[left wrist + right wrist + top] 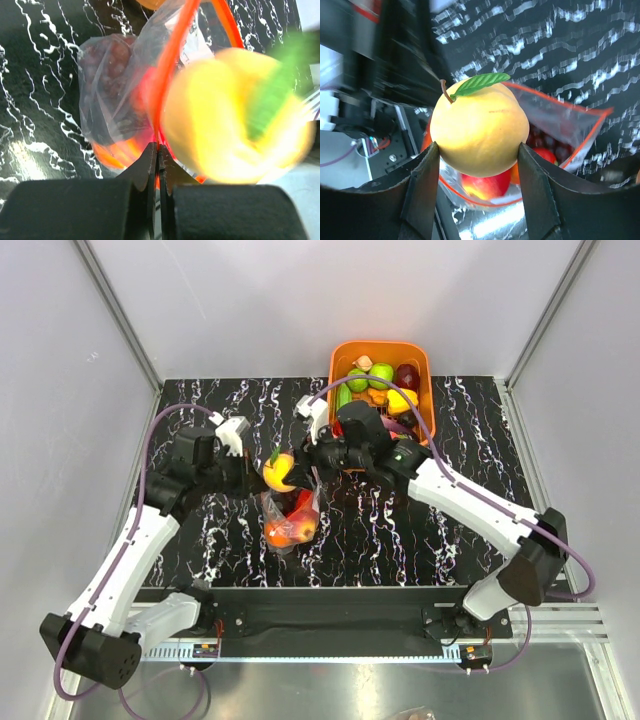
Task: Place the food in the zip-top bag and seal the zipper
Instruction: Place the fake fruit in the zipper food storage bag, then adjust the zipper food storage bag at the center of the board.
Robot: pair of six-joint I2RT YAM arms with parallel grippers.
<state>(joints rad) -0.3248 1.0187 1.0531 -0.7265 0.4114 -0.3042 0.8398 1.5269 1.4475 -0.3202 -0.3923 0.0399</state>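
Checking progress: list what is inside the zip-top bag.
The zip-top bag holds a red-yellow fruit, a red piece and dark grapes. It also holds an orange fruit.

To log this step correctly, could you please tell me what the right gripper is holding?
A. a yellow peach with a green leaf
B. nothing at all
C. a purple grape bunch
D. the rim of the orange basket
A: in the right wrist view the right gripper presses both sides of the yellow peach, held at the open mouth of the zip-top bag.
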